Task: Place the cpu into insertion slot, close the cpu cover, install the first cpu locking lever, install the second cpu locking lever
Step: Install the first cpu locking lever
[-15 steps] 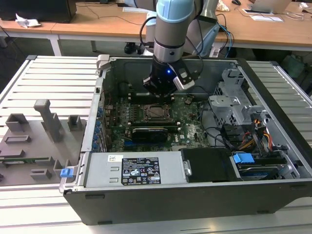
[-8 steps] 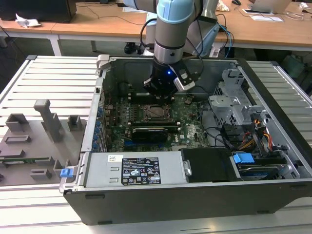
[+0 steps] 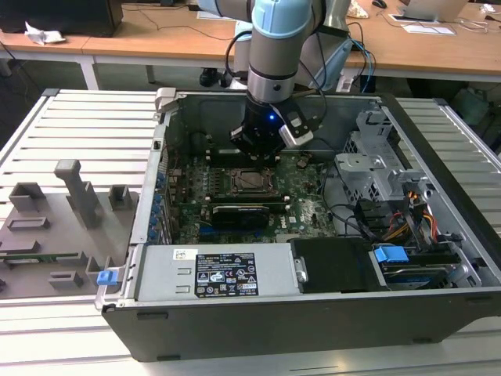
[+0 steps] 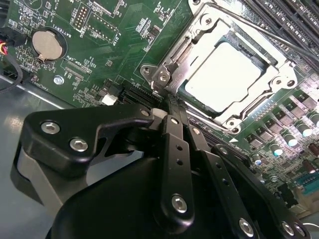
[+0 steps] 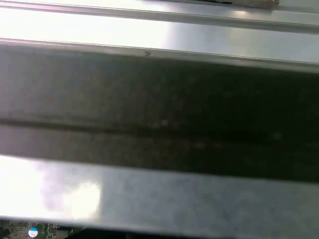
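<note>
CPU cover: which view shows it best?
The second wrist view: the cpu cover is close up, lying flat around the cpu. The exterior view shows it small and distant on the board below the gripper. The first wrist view faces blurred metal bars.

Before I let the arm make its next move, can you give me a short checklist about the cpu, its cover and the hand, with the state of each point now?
1. The cpu sits inside the insertion slot: ok, its silver top lies flat and square in the second wrist view.
2. The cpu cover is folded down around the chip: ok.
3. Locking levers fully latched: cannot tell.
4. The hand is empty: ok, nothing is between its fingers, which are together.
5. The hand is near the cover's corner: ok, its tips are just beside it; contact cannot be told.
6. Cables away from the socket: ok.
</note>
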Controlling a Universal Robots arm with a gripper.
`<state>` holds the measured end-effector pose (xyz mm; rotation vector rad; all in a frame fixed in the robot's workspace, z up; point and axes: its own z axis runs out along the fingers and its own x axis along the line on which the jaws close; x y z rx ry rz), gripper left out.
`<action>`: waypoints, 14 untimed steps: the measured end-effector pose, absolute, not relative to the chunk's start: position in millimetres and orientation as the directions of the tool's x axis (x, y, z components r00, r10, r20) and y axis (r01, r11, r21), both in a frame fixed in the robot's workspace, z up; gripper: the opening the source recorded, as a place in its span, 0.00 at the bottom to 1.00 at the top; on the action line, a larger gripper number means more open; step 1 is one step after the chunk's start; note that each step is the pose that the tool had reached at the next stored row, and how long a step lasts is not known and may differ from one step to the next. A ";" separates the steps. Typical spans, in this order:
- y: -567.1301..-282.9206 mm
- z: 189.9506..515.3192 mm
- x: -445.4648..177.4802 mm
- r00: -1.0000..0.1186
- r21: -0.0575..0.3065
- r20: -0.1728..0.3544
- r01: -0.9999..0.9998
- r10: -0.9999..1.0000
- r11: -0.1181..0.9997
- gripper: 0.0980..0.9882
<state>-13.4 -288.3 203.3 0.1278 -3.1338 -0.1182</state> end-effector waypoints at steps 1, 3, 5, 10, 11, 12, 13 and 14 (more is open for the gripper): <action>-288.3 203.1 -13.3 -0.997 0.074 0.000 -0.081 -0.081 0.994 0.01; -287.9 201.5 -12.7 -0.997 0.074 -0.001 -0.081 -0.082 0.994 0.01; -288.2 201.0 -12.5 -0.997 0.071 0.000 -0.081 -0.082 0.994 0.01; -288.0 205.6 -12.2 -0.997 0.071 0.000 -0.081 -0.082 0.994 0.01; -288.0 208.9 -12.3 -0.997 0.071 0.000 -0.081 -0.081 0.994 0.01; -288.0 209.6 -12.3 -0.997 0.071 0.000 -0.081 -0.082 0.994 0.01; -288.0 209.6 -12.3 -0.997 0.071 0.000 -0.081 -0.082 0.994 0.01; -288.0 209.6 -12.3 -0.997 0.071 0.000 -0.081 -0.081 0.994 0.01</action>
